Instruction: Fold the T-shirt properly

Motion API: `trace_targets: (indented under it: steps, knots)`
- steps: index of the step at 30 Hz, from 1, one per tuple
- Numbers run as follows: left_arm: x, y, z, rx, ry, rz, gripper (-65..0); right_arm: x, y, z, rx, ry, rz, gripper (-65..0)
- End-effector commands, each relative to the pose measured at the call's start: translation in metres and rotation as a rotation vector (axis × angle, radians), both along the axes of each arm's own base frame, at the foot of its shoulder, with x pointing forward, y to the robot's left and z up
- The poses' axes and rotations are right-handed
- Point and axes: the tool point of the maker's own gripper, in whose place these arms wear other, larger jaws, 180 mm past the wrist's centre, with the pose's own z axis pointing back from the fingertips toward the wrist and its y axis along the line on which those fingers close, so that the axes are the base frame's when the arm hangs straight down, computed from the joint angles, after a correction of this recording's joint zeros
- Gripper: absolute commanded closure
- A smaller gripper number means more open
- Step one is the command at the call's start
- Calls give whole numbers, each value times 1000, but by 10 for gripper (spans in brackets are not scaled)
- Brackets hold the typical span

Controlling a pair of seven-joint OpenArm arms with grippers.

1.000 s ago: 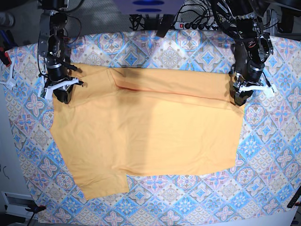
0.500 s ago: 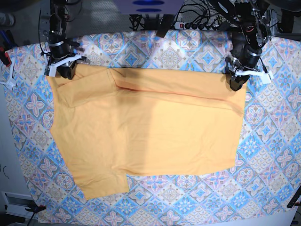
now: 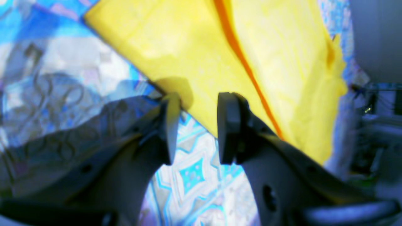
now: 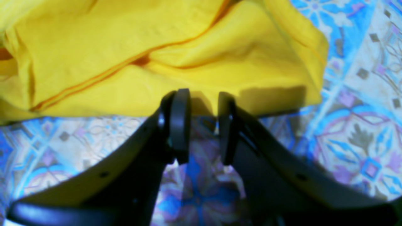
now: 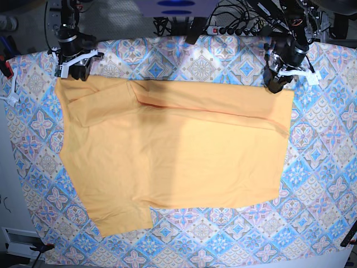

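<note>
My left claw point(image 5: 277, 85) upper right, right claw point(image 5: 72, 71) upper left, both parted, empty, at shirt point(image 5: 178, 151) top edge; shirt long axis left-right, below claws.

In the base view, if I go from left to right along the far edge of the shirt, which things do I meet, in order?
Right gripper with black fingers → plain yellow-orange cotton T-shirt lying on the blue-and-pink tile-patterned cloth → left gripper with black fingers.
</note>
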Motion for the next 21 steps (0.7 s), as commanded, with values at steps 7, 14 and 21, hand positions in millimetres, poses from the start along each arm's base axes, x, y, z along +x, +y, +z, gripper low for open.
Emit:
trace_targets:
  steps: [7, 14, 21]
  knots:
    - [-7, 6, -1, -72, -16, 58, -209, 1, -3, 6, -7, -25, 3, -150]
    - [-9, 33, -17, -109, 6, 154, -209, 1, -5, 6, -9, -26, 0, -150]
    - [16, 36, -8, -108, -48, 157, -209, 2, -6, 6, -10, -27, -2, -150]
